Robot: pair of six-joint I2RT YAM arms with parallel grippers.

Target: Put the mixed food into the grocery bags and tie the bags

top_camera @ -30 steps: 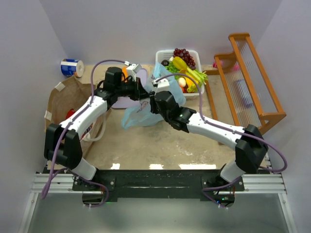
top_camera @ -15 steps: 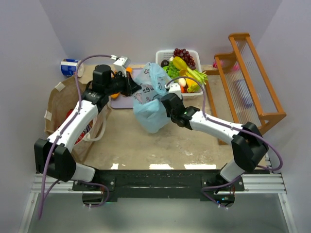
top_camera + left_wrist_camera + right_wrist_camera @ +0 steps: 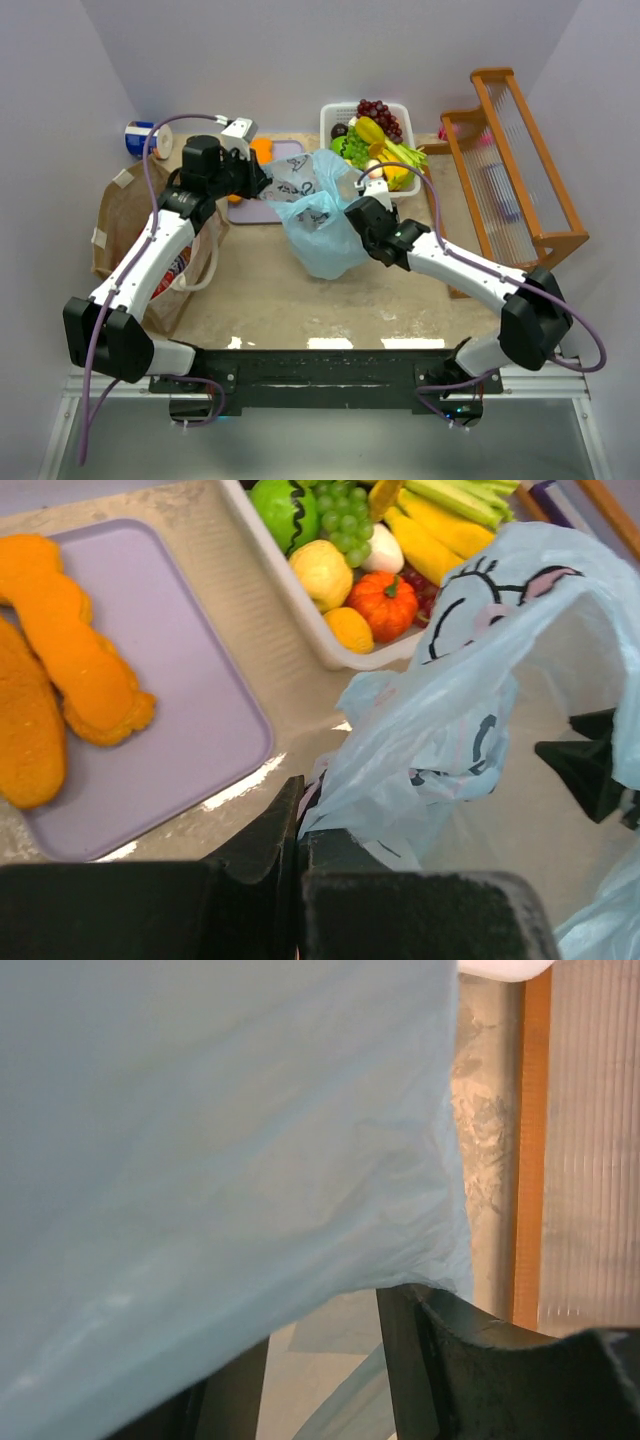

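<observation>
The left end effector [image 3: 303, 825] is clamped shut on the rim of the light-blue bag [image 3: 322, 225], held mid-worktop [image 3: 300, 300]. The right end effector [image 3: 322, 1325] stands part open, film draped over it. Step: opening the mouth, wider than a second earlier; next, re-secure the right rim, then load toy food [image 3: 372, 135].

The left arm has pulled back to its own side. Its pincer [image 3: 268, 182] has tugged one edge of the blue bag [image 3: 322, 240] along. The bag lay low and crumpled on the desk [image 3: 300, 305]. Now it is puffed up and sits further right. The right pincer [image 3: 349, 211] has slid right, with its fingers wider apart. More of the lilac board [image 3: 286, 153] shows.
</observation>
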